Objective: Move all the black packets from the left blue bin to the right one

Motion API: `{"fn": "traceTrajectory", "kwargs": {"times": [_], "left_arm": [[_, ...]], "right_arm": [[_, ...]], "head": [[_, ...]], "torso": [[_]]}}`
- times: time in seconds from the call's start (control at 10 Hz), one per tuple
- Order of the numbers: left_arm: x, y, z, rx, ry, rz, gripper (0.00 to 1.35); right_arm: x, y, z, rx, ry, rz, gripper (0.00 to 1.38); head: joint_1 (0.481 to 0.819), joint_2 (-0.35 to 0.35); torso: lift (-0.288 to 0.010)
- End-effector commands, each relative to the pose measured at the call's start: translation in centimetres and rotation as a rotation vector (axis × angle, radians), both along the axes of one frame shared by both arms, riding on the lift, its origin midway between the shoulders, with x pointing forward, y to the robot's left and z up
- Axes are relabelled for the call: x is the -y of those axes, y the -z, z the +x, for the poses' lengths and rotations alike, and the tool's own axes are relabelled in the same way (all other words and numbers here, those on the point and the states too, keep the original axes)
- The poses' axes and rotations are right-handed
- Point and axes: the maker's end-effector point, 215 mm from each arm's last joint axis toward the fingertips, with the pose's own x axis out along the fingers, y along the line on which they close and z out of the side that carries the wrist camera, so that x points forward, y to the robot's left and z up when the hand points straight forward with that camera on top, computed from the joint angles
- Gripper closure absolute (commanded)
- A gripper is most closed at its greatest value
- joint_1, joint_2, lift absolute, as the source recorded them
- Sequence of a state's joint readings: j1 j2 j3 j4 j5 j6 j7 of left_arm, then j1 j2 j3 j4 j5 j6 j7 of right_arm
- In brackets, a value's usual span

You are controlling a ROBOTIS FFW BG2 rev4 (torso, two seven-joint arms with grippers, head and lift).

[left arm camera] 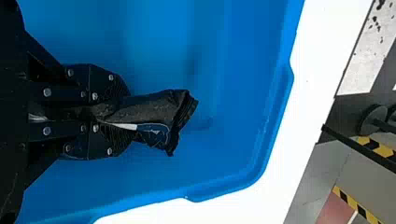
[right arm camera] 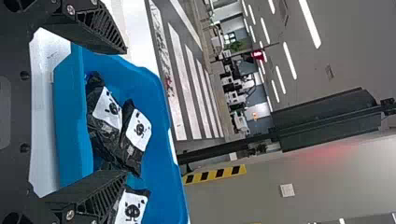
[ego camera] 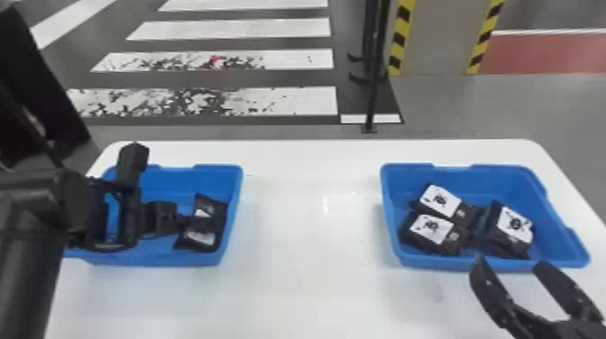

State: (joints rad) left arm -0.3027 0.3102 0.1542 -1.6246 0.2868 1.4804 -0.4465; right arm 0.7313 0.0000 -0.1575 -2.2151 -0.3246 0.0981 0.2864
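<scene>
Desk (ego camera: 311,288), white: two bins, set well apart. Right bin (ego camera: 559,234): three packets (ego camera: 430,229), labels upward, two close together toward its left side and one farther right; these count as delivered. Left bin (ego camera: 218,173): one packet (left arm camera: 152,106), toward that bin's right side, still to be transferred. Progress, by judgement: three placed, one at the pick-up stage, likely the last, though the left arm (ego camera: 74,207) covers part of the left bin and a further item behind it cannot be ruled out. Left end effector (left arm camera: 123,113): reaching in from the left, its two fingers pinching the packet by its left part, the rest projecting beyond the tips. Right end effector (ego camera: 509,265): fingers spread, nothing between them, at the near side of the right bin. Orientation of the pinched packet: long axis, as judged from the head view, roughly from far to near, the near end slanting somewhat to the left; the labelled face shows to the head view, parted by a dark band; seen nearly edge-on in the left wrist view, creased at the grip. Which end is its top: cannot be told. Outstanding: lift, carriage to the right bin, release
</scene>
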Motion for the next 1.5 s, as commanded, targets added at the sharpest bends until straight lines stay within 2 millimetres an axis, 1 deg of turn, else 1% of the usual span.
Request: {"fn": "traceTrajectory", "kwargs": {"times": [0.0, 0.1, 0.2, 0.3, 0.4, 0.5, 0.6, 0.7, 0.9, 1.0, 1.1, 1.3, 1.4], "left_arm": [[-1.0, -2.8, -0.2, 0.072, 0.001, 0.031, 1.2], [-1.6, -4.9, -0.9, 0.127, -0.003, 0.044, 1.2], [-1.3, -6.9, -1.5, 0.184, 0.005, 0.035, 1.2], [-0.6, -8.6, -2.3, 0.235, 0.026, 0.029, 1.2], [1.4, -10.5, -2.6, 0.304, 0.076, -0.008, 1.2], [4.7, -12.1, -2.8, 0.368, 0.146, -0.078, 1.2], [8.3, -13.4, -3.3, 0.411, 0.22, -0.146, 1.2], [11.0, -14.0, -4.0, 0.43, 0.281, -0.204, 1.2], [16.0, -13.8, -5.9, 0.411, 0.384, -0.281, 1.2], [18.3, -14.1, -6.7, 0.407, 0.432, -0.315, 1.2], [20.4, -14.4, -7.4, 0.406, 0.48, -0.339, 1.2], [24.0, -14.7, -9.1, 0.396, 0.56, -0.383, 1.2], [25.4, -14.9, -10.0, 0.389, 0.592, -0.408, 1.2]], "right_arm": [[-0.1, -0.2, 0.0, 0.003, -0.001, 0.003, 0.11], [-0.1, -0.5, 0.1, 0.011, -0.003, 0.003, 0.11], [-0.5, -0.8, 0.2, 0.015, -0.013, 0.01, 0.11], [-1.6, -1.2, 0.4, 0.023, -0.034, 0.035, 0.11], [-2.8, -1.9, 0.6, 0.037, -0.059, 0.065, 0.11], [-4.0, -3.1, 1.0, 0.064, -0.085, 0.099, 0.12], [-5.0, -4.4, 1.3, 0.093, -0.109, 0.133, 0.12], [-6.3, -5.6, 1.8, 0.117, -0.139, 0.164, 0.12], [-8.3, -7.5, 2.8, 0.162, -0.191, 0.208, 0.12], [-9.3, -8.2, 3.1, 0.178, -0.218, 0.223, 0.12], [-10.7, -8.8, 3.2, 0.184, -0.253, 0.246, 0.12], [-12.8, -8.9, 3.6, 0.181, -0.308, 0.273, 0.12], [-13.2, -9.0, 3.8, 0.185, -0.321, 0.277, 0.12]], "head": [[0.695, 0.062], [0.695, 0.07], [0.695, 0.08], [0.695, 0.086], [0.695, 0.089], [0.695, 0.091], [0.695, 0.073], [0.695, 0.043], [0.695, -0.001], [0.695, -0.024], [0.695, -0.042], [0.695, -0.064], [0.695, -0.076]], "torso": [[-0.185], [-0.185], [-0.185], [-0.185], [-0.185], [-0.185], [-0.185], [-0.185], [-0.185], [-0.185], [-0.185], [-0.185], [-0.185]]}}
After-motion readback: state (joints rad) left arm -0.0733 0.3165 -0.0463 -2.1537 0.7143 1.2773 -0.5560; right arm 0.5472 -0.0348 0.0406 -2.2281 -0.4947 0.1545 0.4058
